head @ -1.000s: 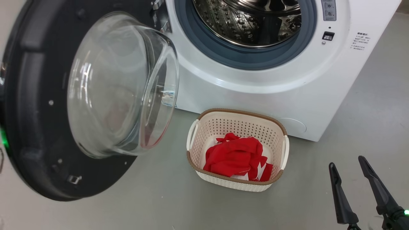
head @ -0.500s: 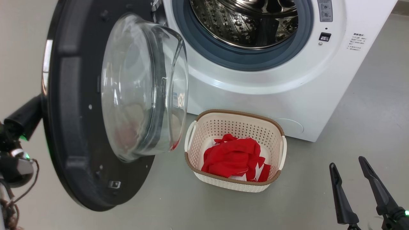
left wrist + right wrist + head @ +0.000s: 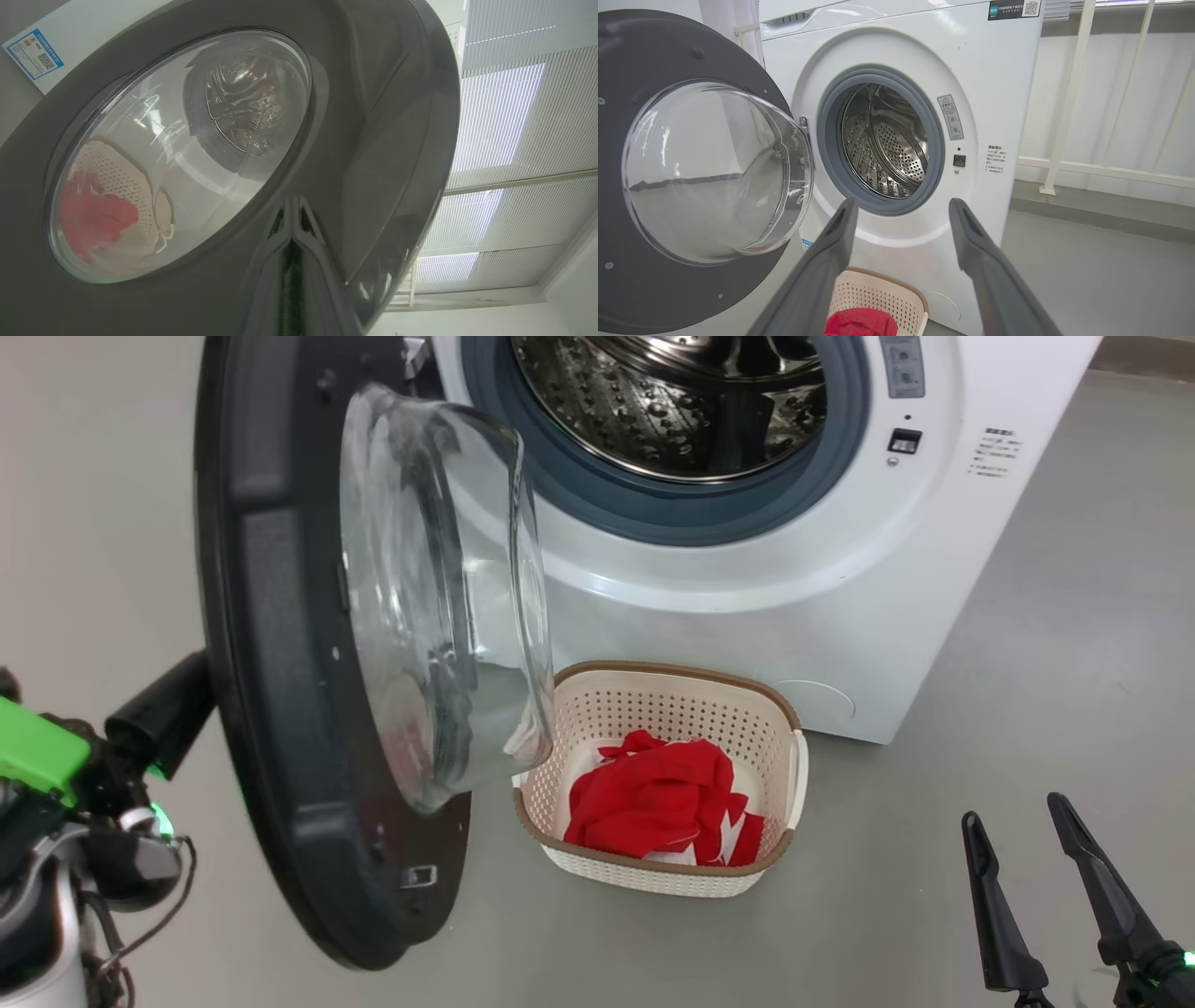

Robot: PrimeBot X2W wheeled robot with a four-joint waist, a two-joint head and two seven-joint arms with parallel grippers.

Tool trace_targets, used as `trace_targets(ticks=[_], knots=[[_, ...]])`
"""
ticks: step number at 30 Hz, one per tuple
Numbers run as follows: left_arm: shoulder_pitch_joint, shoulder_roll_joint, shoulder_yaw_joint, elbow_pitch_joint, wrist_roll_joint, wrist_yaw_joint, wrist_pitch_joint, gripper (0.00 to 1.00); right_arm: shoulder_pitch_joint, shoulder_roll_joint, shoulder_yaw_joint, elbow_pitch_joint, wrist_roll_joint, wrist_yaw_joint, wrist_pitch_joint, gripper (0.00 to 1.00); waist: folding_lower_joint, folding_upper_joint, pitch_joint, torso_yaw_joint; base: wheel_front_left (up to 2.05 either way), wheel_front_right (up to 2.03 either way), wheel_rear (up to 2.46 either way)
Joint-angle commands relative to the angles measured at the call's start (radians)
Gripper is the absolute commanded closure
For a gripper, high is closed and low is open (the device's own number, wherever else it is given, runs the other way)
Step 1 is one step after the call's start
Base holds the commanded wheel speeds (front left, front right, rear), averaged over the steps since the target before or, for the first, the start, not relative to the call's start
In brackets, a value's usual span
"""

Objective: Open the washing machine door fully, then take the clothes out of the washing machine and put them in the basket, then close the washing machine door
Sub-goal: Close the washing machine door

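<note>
Swinging the door (image 3: pixel 271 663) closer to the washer (image 3: pixel 747 616) than a second ago, turning it almost edge-on in the head view, with its glass bowl (image 3: pixel 439 597) now overlapping the left rim of the basket (image 3: pixel 672 709). Pressing on the door's glossy outer face, beside the glass, with the left gripper (image 3: pixel 291 242), fingers closed together and holding nothing. Bringing the left arm (image 3: pixel 159 714) further into sight at the door's left edge. Keeping the right gripper (image 3: pixel 1013 810) at the lower right as before, fingers spread apart, empty. Leaving the clothes (image 3: pixel 653 798) heaped in the basket on the floor (image 3: pixel 1027 663), just in front of the washer, with the drum (image 3: pixel 672 411) open to view.
</note>
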Motion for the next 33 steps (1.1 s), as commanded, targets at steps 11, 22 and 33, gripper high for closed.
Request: trace_targets(ticks=[11,22,33], knots=[[0.028,-0.028,-0.031,-0.058,-0.077,-0.005,-0.013,1.00,-0.016,-0.017,0.023,-0.013,0.017,0.004,-0.014,0.00,0.0000,0.0000,-0.004,-0.066,0.00,0.00,0.00],[0.037,-0.035,-0.110,-0.047,-0.165,-0.033,-0.098,1.00,-0.026,-0.017,0.027,-0.017,0.023,0.004,-0.016,0.00,0.0000,0.0000,0.018,-0.116,0.00,0.00,0.00],[0.010,-0.036,-0.178,-0.010,-0.209,-0.084,-0.195,1.00,-0.039,-0.017,0.025,-0.017,0.025,0.004,-0.016,0.00,0.0000,0.0000,0.038,-0.191,0.00,0.00,0.00]])
